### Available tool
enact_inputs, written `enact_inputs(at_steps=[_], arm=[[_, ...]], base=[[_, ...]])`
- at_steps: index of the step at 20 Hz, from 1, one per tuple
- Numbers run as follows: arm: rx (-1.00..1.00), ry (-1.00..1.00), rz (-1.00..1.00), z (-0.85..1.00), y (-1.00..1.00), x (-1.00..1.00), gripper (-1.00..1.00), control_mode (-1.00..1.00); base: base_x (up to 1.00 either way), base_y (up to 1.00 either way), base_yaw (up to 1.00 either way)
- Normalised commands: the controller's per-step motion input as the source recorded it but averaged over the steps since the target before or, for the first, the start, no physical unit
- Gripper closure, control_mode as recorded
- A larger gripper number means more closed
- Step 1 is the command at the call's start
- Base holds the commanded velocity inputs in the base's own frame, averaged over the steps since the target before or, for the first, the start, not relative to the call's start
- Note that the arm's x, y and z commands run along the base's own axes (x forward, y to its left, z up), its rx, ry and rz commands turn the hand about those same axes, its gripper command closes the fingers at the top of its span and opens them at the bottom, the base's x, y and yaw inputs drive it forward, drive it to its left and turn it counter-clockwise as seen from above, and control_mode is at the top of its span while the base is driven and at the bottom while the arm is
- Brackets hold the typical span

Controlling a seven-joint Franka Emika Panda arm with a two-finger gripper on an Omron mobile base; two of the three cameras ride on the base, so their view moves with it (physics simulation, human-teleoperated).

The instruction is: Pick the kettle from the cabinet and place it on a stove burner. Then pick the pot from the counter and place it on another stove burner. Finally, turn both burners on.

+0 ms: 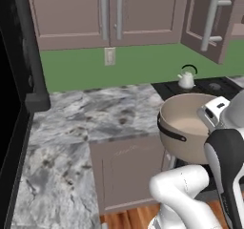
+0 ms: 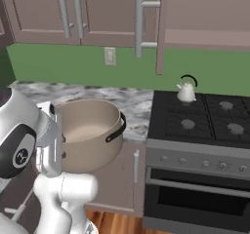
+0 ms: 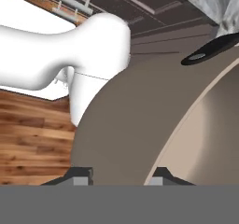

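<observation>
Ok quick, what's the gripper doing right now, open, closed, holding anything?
Gripper: closed on the rim of the tan pot, holding it up off the counter.

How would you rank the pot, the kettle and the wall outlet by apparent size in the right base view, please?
1. The pot, by far the largest, though it hangs nearer the camera than the others, which inflates it.
2. The kettle, clearly larger than the wall outlet.
3. The wall outlet.

The arm is glossy white, built of rounded tubular segments with bulbous elbows. Dark charcoal bands wrap its joints. The hand is boxy white with small dark markings.
</observation>
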Motion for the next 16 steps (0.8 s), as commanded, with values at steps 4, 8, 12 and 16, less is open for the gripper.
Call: enact_inputs(at_steps=[4, 8, 12, 16], arm=[[0.0, 0.0, 0.0, 0.0, 0.0, 0.0, 1.0, 1.0], [0.0, 0.0, 0.0, 0.0, 0.0, 0.0, 1.0, 1.0], [0.0, 0.0, 0.0, 0.0, 0.0, 0.0, 1.0, 1.0], [0.0, 0.0, 0.0, 0.0, 0.0, 0.0, 1.0, 1.0]], base=[[-0.11, -0.6, 0.0], [-0.09, -0.75, 0.0], [-0.09, -0.76, 0.0], [-0.04, -0.7, 0.0]])
